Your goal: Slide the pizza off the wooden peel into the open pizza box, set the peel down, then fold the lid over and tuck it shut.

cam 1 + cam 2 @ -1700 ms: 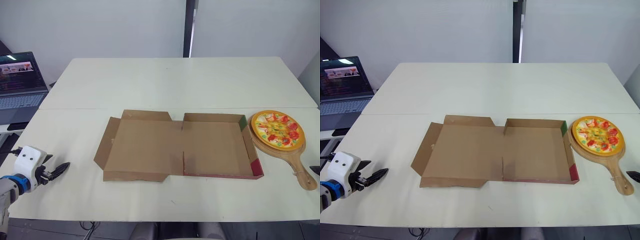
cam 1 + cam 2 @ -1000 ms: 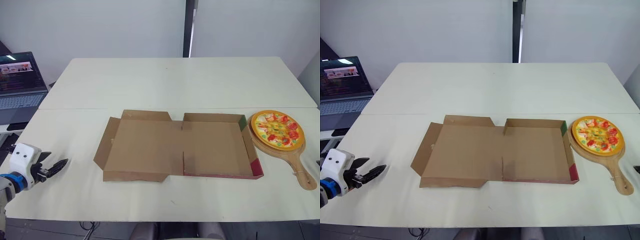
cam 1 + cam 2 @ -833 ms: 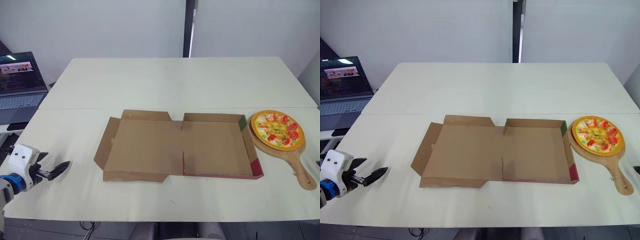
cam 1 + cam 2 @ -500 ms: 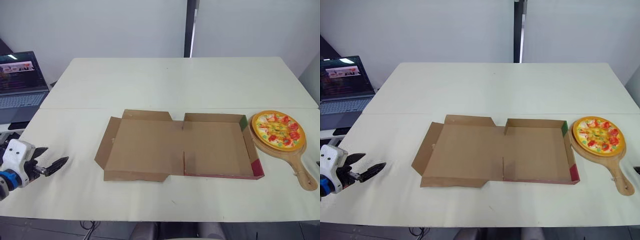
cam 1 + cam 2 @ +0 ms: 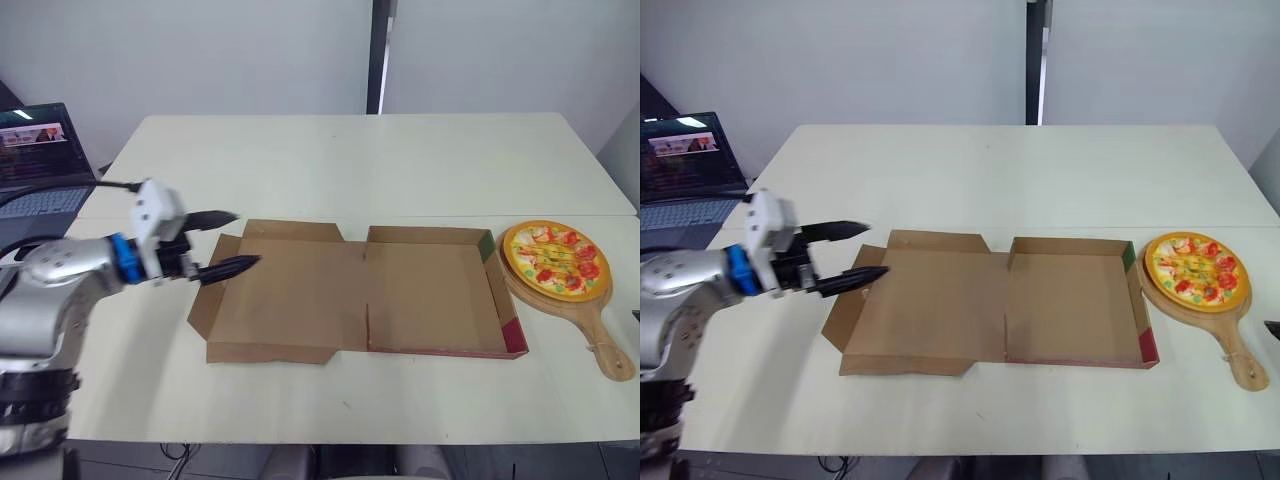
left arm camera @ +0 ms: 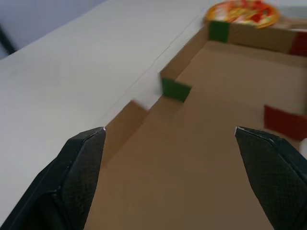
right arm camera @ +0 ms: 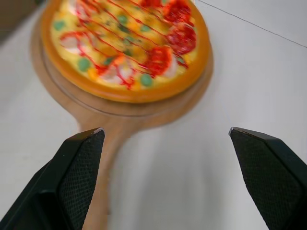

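Note:
The pizza (image 5: pixel 555 256), with red and green toppings, lies on the round wooden peel (image 5: pixel 603 347) at the table's right, just beside the open cardboard box (image 5: pixel 430 295). The box lies flat, with its lid (image 5: pixel 285 290) spread out to the left. My left gripper (image 5: pixel 232 241) hovers open at the lid's far left flap, holding nothing. In the left wrist view the left gripper (image 6: pixel 170 128) faces along the lid (image 6: pixel 201 158). My right gripper (image 7: pixel 164 130) is open to the right of the peel's handle.
A laptop (image 5: pixel 40 160) with its screen lit stands off the table's left side. The cream table (image 5: pixel 350 160) stretches bare behind the box. The peel's handle points toward the table's front right edge.
My left arm has swung up from the table's front left edge and to the right, reaching the lid's left flap. Box, pizza and peel have not moved.

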`<state>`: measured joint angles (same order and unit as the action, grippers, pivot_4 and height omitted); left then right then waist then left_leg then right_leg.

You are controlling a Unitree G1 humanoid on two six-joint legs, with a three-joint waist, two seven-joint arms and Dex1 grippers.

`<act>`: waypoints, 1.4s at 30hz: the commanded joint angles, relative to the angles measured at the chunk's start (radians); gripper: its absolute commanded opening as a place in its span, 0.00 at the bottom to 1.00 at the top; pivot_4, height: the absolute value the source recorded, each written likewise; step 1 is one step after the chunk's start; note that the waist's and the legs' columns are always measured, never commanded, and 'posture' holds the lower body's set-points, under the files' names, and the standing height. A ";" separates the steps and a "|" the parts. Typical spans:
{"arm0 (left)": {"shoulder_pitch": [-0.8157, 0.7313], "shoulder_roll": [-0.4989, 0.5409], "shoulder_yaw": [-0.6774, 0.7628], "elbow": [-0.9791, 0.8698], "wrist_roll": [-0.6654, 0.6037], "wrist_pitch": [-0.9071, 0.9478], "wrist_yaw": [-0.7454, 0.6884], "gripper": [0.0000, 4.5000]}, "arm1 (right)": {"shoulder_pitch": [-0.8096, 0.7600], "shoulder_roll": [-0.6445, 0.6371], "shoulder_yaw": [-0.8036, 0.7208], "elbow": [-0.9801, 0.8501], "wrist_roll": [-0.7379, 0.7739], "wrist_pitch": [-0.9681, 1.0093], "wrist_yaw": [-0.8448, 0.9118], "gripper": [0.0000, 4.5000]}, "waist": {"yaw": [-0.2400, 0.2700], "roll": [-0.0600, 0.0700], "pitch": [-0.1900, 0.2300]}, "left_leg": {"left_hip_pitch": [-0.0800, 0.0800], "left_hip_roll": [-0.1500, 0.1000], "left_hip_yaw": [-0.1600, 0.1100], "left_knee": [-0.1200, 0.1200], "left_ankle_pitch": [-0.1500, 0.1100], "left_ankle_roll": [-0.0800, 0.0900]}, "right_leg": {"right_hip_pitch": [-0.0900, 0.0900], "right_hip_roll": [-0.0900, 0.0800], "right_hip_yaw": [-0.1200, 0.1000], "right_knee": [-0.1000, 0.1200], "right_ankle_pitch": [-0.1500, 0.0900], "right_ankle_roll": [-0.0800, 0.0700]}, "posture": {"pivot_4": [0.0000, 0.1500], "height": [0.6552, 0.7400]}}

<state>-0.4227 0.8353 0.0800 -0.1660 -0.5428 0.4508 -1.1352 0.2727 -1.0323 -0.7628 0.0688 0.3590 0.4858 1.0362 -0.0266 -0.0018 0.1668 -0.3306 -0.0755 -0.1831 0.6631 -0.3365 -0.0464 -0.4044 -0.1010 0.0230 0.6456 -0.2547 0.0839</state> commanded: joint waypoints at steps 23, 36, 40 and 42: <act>-0.306 -0.237 -0.281 -0.139 -0.100 0.113 -0.178 0.99 | -0.104 0.007 0.241 -0.094 -0.021 0.340 -0.178 1.00 | 0.004 -0.003 0.002 | -0.001 0.000 0.001 0.001 0.000 0.000 | 0.000 0.001 0.001 -0.001 0.000 0.001 | 1.00 1.00; -0.331 -0.297 -0.276 -0.094 -0.077 0.090 -0.153 1.00 | -0.221 0.032 0.363 0.079 -0.041 0.278 -0.161 0.72 | -0.001 -0.010 0.001 | 0.000 0.000 0.001 0.002 0.000 0.000 | 0.000 0.002 0.002 0.000 0.001 0.001 | 1.00 1.00; -0.343 -0.299 -0.252 -0.081 -0.082 0.092 -0.141 1.00 | -0.188 0.054 0.319 0.066 -0.024 0.290 -0.180 0.43 | 0.000 -0.012 -0.001 | 0.000 0.000 0.001 0.002 0.000 0.000 | 0.000 0.002 0.002 0.000 0.001 0.002 | 1.00 1.00; -0.353 -0.296 -0.244 -0.075 -0.091 0.101 -0.137 1.00 | -0.170 0.071 0.291 0.040 -0.011 0.301 -0.196 0.34 | 0.001 -0.012 -0.001 | 0.000 0.000 0.001 0.002 0.000 0.000 | 0.000 0.002 0.003 -0.001 0.001 0.002 | 1.00 1.00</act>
<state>-0.7509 0.5427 -0.1965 -0.2342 -0.6202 0.5588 -1.2762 0.0796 -0.9793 -0.4638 0.1221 0.3370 0.7653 0.8522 -0.0258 -0.0142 0.1663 -0.3306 -0.0751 -0.1825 0.6656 -0.3362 -0.0466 -0.4041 -0.0987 0.0257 0.6451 -0.2536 0.0858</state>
